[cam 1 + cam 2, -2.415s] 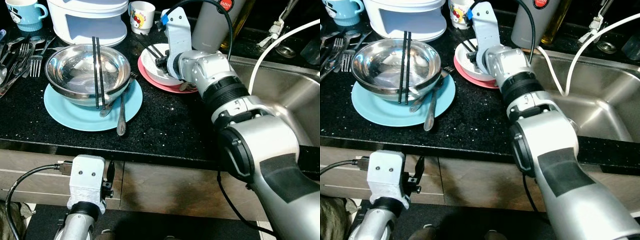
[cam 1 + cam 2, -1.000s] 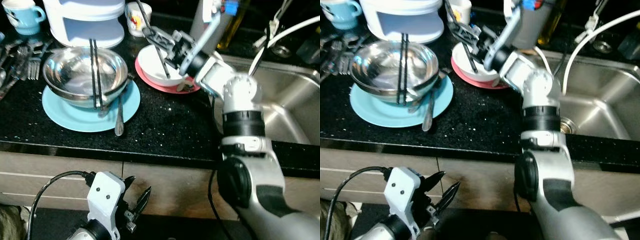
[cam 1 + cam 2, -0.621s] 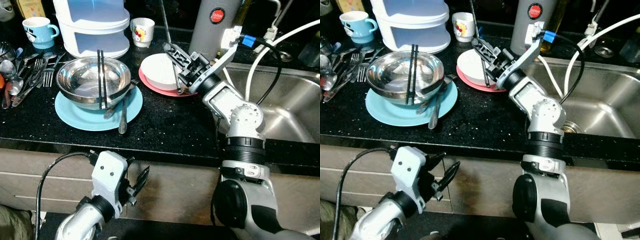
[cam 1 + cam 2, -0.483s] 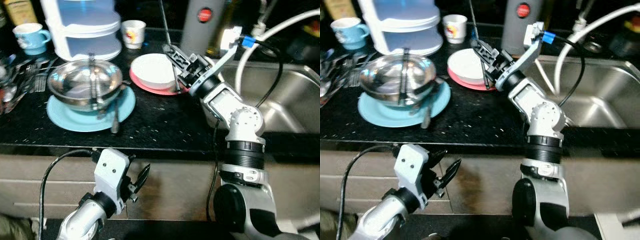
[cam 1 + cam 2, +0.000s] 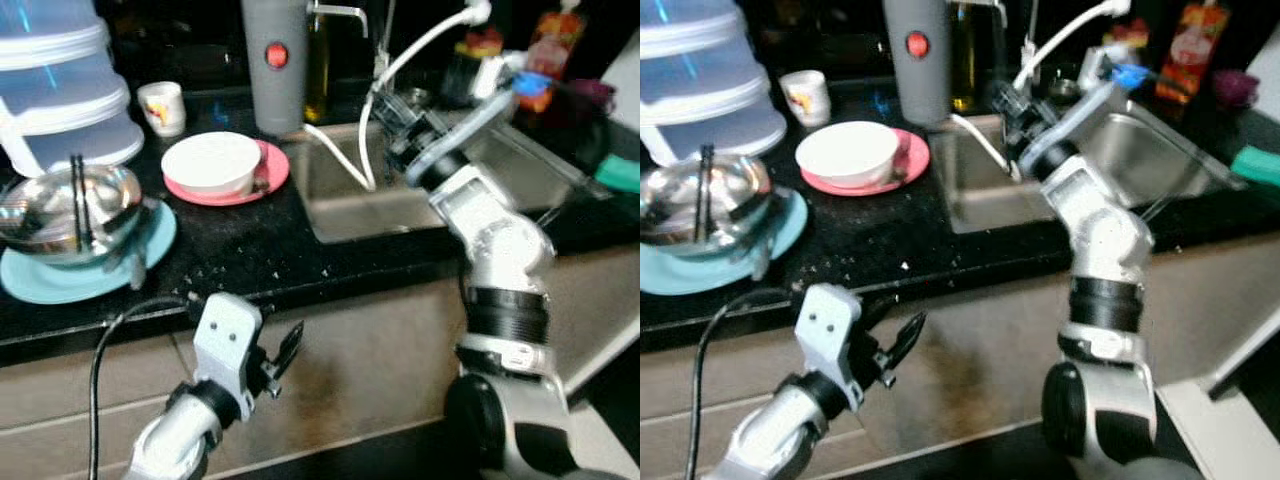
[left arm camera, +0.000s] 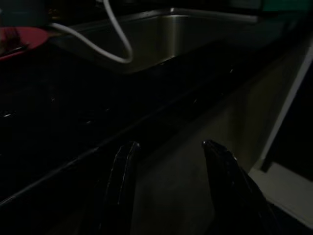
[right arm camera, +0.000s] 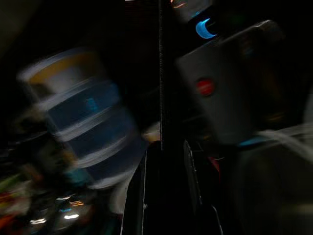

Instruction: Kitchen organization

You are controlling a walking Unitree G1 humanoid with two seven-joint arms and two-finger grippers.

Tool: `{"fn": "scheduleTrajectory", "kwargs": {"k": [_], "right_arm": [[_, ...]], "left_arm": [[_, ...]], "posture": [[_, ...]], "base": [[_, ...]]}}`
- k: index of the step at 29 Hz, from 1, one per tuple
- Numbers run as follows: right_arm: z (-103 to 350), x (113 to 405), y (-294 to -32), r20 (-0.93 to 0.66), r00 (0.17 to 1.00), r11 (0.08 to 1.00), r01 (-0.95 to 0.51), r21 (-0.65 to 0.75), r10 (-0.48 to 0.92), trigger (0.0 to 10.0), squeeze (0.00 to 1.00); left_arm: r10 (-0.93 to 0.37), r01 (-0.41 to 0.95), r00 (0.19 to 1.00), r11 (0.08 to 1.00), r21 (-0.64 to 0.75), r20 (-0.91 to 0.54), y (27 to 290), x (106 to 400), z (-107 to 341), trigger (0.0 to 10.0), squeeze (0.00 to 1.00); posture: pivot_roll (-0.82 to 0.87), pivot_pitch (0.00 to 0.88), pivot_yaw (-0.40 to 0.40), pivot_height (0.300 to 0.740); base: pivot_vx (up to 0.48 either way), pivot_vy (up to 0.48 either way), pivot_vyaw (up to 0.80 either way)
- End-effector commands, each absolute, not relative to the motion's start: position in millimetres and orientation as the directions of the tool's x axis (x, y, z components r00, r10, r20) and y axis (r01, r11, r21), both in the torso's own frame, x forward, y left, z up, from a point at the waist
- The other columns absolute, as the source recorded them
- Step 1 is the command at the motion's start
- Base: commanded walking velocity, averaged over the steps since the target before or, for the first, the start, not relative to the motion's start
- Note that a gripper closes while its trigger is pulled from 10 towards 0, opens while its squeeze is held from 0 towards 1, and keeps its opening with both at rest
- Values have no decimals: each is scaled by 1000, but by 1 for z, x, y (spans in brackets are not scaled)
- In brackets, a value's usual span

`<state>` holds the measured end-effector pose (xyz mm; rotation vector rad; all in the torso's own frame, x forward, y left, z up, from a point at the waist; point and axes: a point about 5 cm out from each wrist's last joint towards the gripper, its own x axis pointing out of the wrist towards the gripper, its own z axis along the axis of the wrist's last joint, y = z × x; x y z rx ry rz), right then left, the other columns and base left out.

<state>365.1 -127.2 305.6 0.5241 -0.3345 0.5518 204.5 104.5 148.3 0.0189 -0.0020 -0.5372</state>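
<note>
Nearest, left gripper (image 5: 285, 352) hangs idle below the counter edge, fingers spread wide, nothing between them.

On the counter (image 5: 250, 250), left: steel bowl (image 5: 65, 205) on a blue plate (image 5: 60, 275), a black chopstick pair (image 5: 78, 200) lying across it, a spoon against its right rim. Right of it, a white bowl (image 5: 210, 160) sits on a pink plate (image 5: 265, 170); what it holds cannot be made out.

Right gripper (image 5: 395, 112) is raised over the sink's (image 5: 350, 190) far side, closed narrowly on a chopstick (image 7: 160, 73) that stands crosswise to the fingers.

Step in hand, as I read it: carrying the chopstick to the sink. Next move calls for lowering over the basin before letting go, keeping clear of the white hose (image 5: 365, 165).

Far: white tiered container (image 5: 60, 90), small cup (image 5: 162, 107), grey flask (image 5: 275, 60).
</note>
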Motion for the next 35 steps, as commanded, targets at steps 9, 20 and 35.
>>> {"fn": "scheduleTrajectory", "kwargs": {"k": [9,20,35], "right_arm": [[286,372,-116,318,865,874,-454,171,387,10000,0],[285,373,-111,309,865,889,-446,107,397,10000,0],[292,379,-76,276,837,880,-437,-185,473,10000,0]], "left_arm": [[-456,456,890,890,0,-10,111,209,145,10000,0],[-414,413,910,910,-40,5,113,211,144,10000,0],[-375,376,927,925,-51,27,112,211,145,10000,0]], "posture": [[136,24,-23,740],[128,34,-32,740],[127,55,-73,740]], "base": [[0,-43,0],[0,-299,0],[0,0,0]]}}
